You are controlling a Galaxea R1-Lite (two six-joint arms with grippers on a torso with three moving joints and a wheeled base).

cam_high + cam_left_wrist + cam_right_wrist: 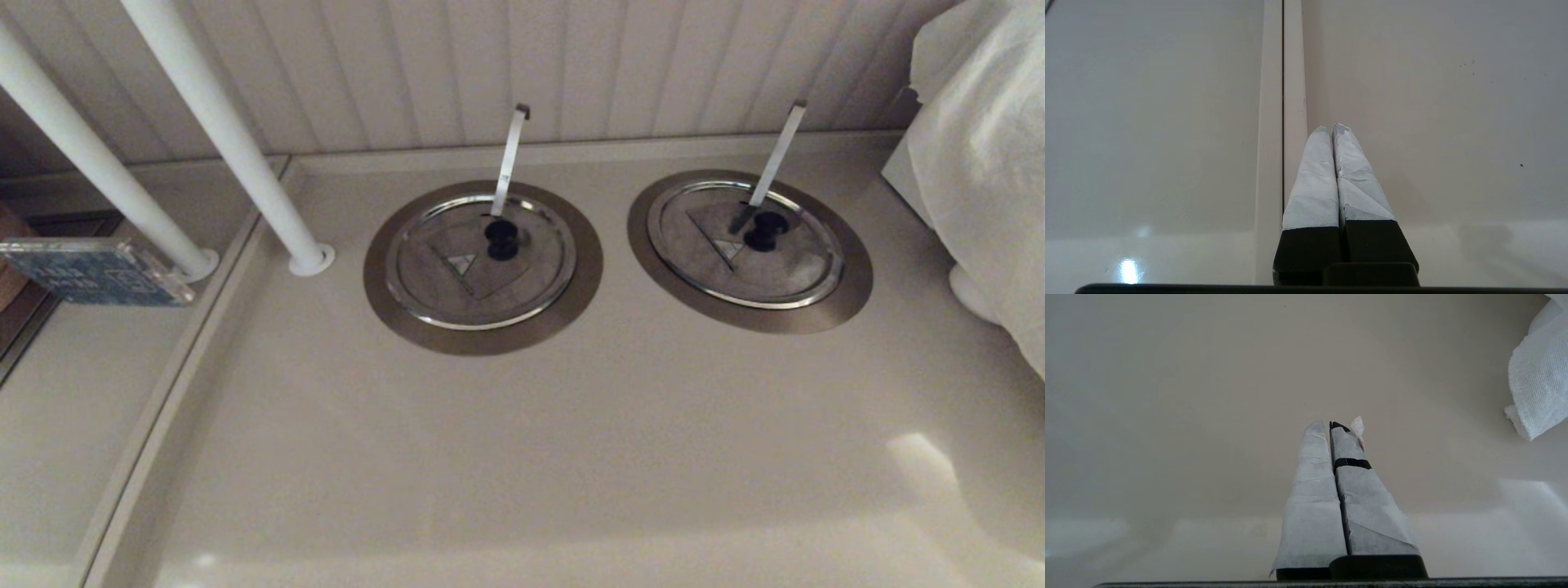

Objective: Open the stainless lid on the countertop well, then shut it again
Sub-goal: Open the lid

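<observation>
The stainless lid (718, 265) lies shut on the countertop well at the right of the head view. It has a black knob (766, 231), a dark wedge patch and a flat steel strip (777, 155) that leans away from the knob. Only the well's bronze-grey collar (853, 290) shows; its opening is hidden under the lid. Neither arm appears in the head view. My left gripper (1331, 127) is shut and empty over the counter beside a seam. My right gripper (1329, 424) is shut and empty over bare counter.
A twin lid (445, 282) with a near-upright strip sits left of the task lid. Two white poles (229, 139) slant up at the left, by a blue card (90, 269). White cloth (988, 163) bulks at the right edge. A counter seam (1283, 102) runs by the left gripper.
</observation>
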